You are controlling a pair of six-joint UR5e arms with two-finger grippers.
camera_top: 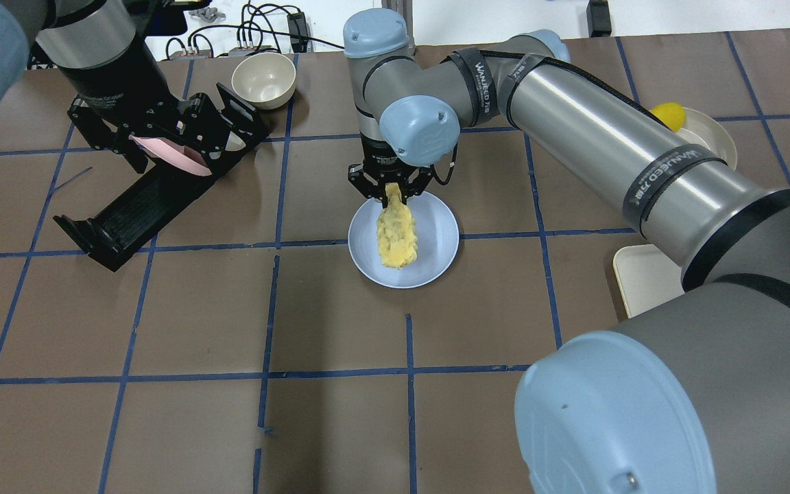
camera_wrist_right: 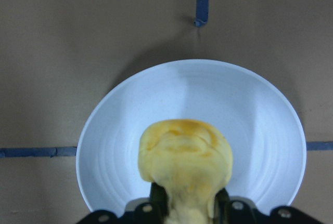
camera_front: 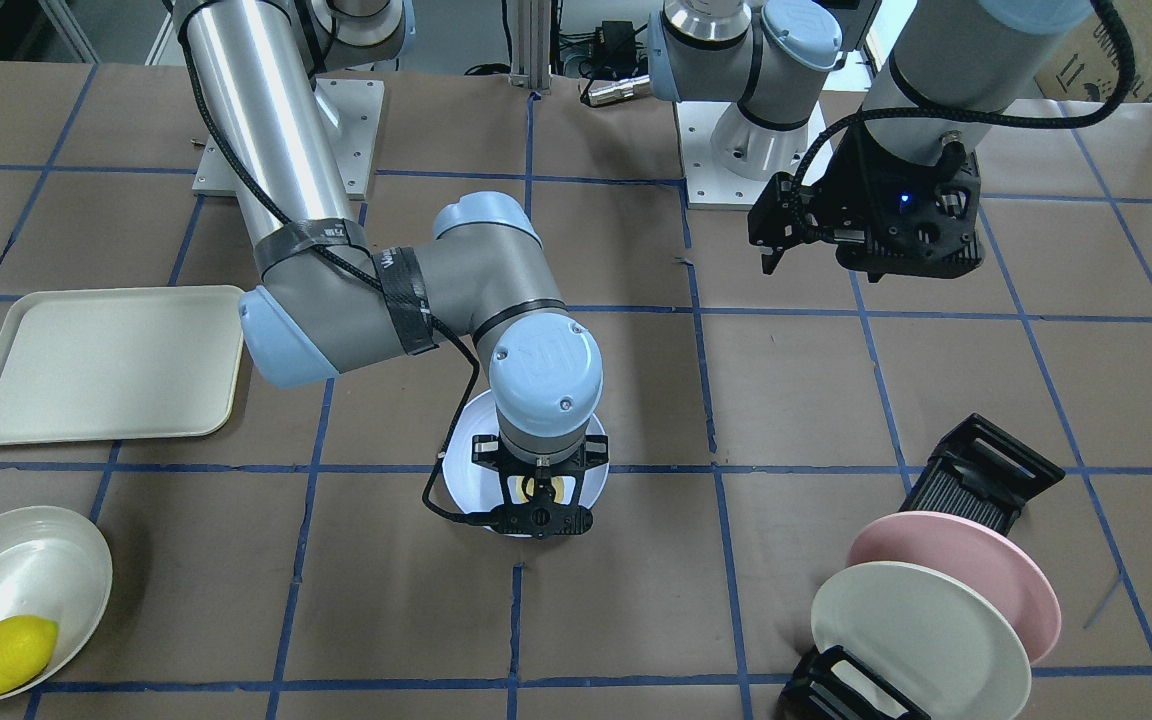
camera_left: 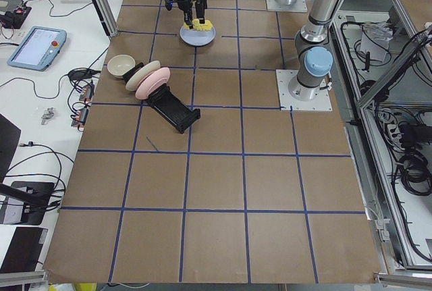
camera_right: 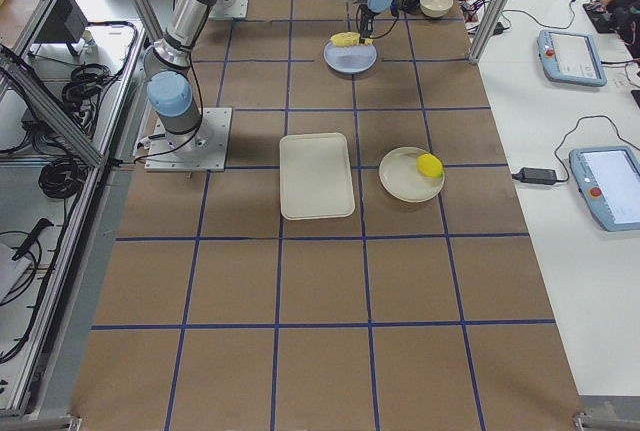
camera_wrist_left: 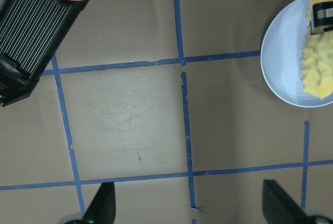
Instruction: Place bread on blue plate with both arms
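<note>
The bread is a golden-yellow loaf lying lengthwise over the blue plate at the table's middle. My right gripper is shut on the loaf's far end, right above the plate's far rim. The right wrist view shows the loaf reaching down from between the fingers over the plate. I cannot tell whether the loaf's lower end touches the plate. My left gripper is open and empty, held high and away from the plate; its wrist view shows the plate and the bread at the upper right.
A black rack holds a pink plate and a cream plate. A cream tray and a bowl with a lemon are on the right arm's side. A cream bowl stands near the rack.
</note>
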